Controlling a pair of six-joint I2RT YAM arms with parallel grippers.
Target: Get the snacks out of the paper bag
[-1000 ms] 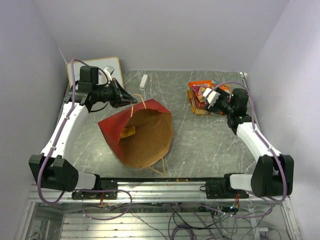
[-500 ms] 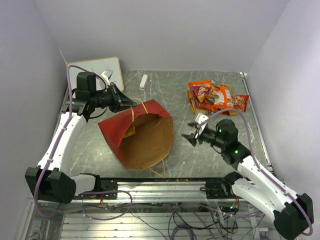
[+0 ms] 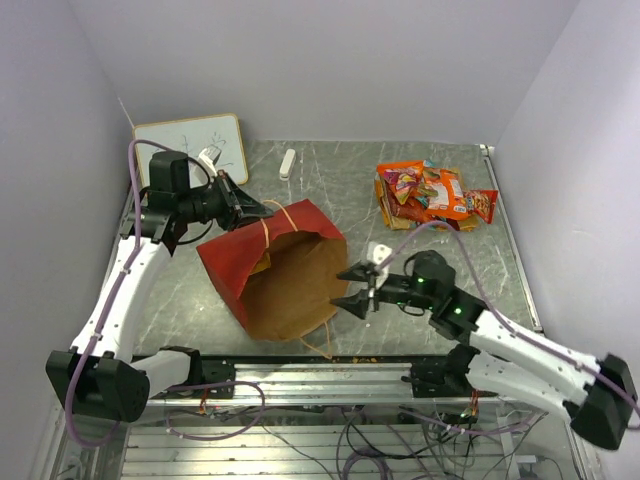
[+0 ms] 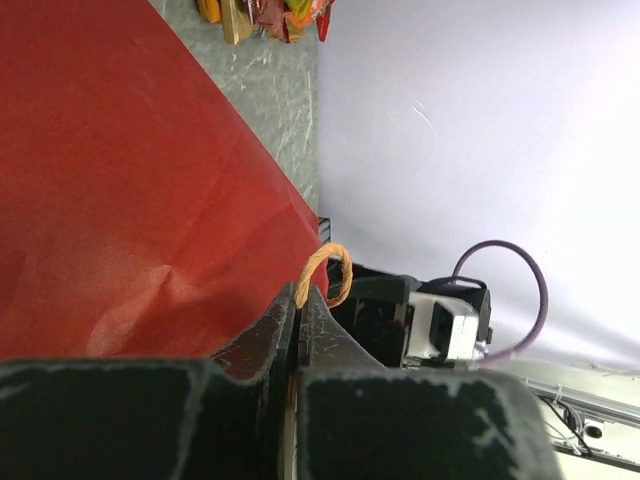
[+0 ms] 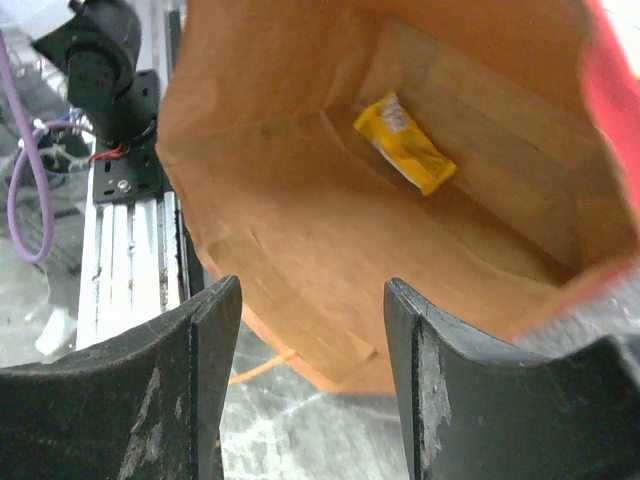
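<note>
At table centre, the paper bag (image 3: 285, 280) lies on its side, mouth gaping toward the right arm. Left gripper (image 3: 264, 208) is pinched tight on a cord handle (image 4: 325, 270), propping the upper lip. Right gripper (image 3: 348, 287) hovers at the mouth, jaws apart, empty. We see one yellow packet (image 5: 405, 142) deep inside on the brown paper; the pile of snacks (image 3: 432, 193) sits far right, well apart. We judge this the reach for that packet. Next move: go straight in, clear of the lip, then close across the packet.
</note>
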